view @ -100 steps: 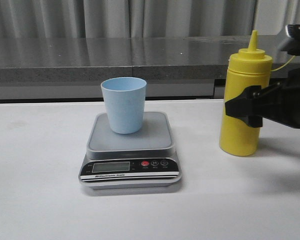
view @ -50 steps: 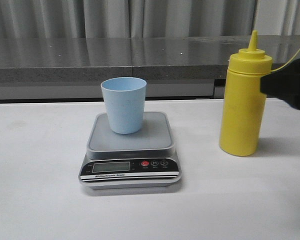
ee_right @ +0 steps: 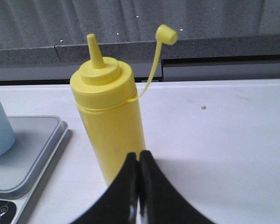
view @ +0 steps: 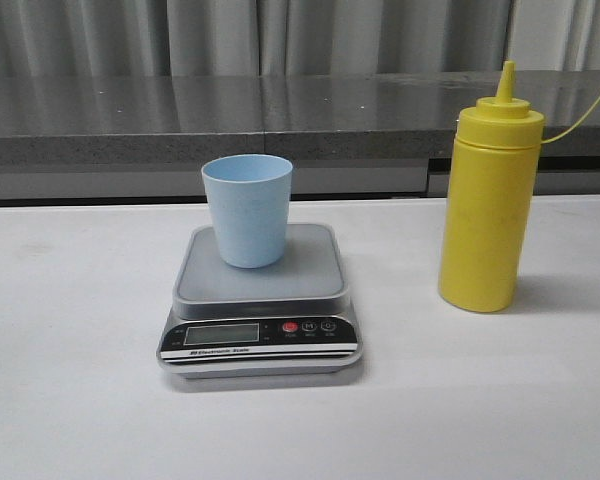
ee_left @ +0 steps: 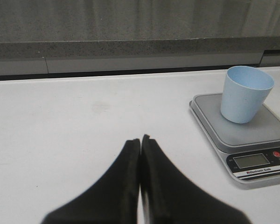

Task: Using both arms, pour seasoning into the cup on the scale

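Note:
The yellow seasoning bottle (view: 486, 210) stands upright on the table right of the scale, its nozzle uncapped and the small cap hanging on a thin tether (ee_right: 167, 34). The pale blue cup (view: 247, 209) stands upright on the silver-grey platform of the scale (view: 260, 300). Neither arm shows in the front view. My right gripper (ee_right: 139, 155) is shut and empty, a short way in front of the bottle (ee_right: 109, 121). My left gripper (ee_left: 140, 140) is shut and empty over bare table, well away from the cup (ee_left: 245, 94) and scale (ee_left: 252, 140).
A grey stone ledge (view: 280, 115) with curtains behind runs along the table's far edge. The scale's black front panel with LCD and red button (view: 290, 327) faces the near side. White tabletop (view: 80, 350) surrounds the objects.
The right arm, which was against the bottle's side a second ago, has drawn back to the right and left the front view. The bottle stays standing in place.

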